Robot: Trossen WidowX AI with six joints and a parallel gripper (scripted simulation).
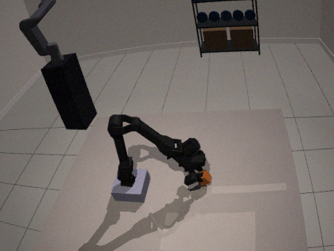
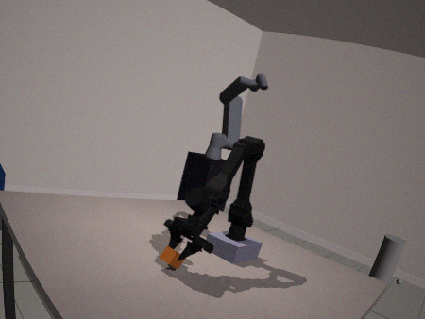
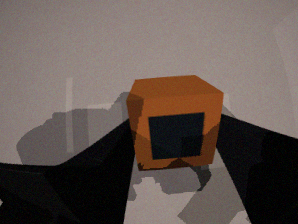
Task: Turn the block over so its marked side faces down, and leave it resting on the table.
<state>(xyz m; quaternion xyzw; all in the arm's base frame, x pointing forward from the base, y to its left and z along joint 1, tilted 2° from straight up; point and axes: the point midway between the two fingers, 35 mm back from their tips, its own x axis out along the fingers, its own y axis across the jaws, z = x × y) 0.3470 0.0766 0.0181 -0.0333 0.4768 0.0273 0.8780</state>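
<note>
The orange block [image 1: 206,178] [image 2: 168,256] [image 3: 175,100] is held between the fingers at the table [image 1: 256,148] [image 2: 94,241]. It is tilted in the exterior view. Its marked side, with a dark square [image 3: 175,136], faces back toward the wrist camera, between the fingers. My gripper [image 1: 202,177] [image 2: 177,255] [image 3: 171,120] is shut on the block, one finger on each side, and leans at a slant. A dark shadow lies just under the block's lower edge; whether a corner touches the table or hangs slightly above it I cannot tell.
My arm's lavender base [image 1: 131,189] [image 2: 233,247] stands on the table behind the gripper. Beyond the table are a grey arm on a black pedestal [image 1: 68,93] [image 2: 191,176], a shelf rack [image 1: 228,24] and a grey cylinder [image 2: 387,257].
</note>
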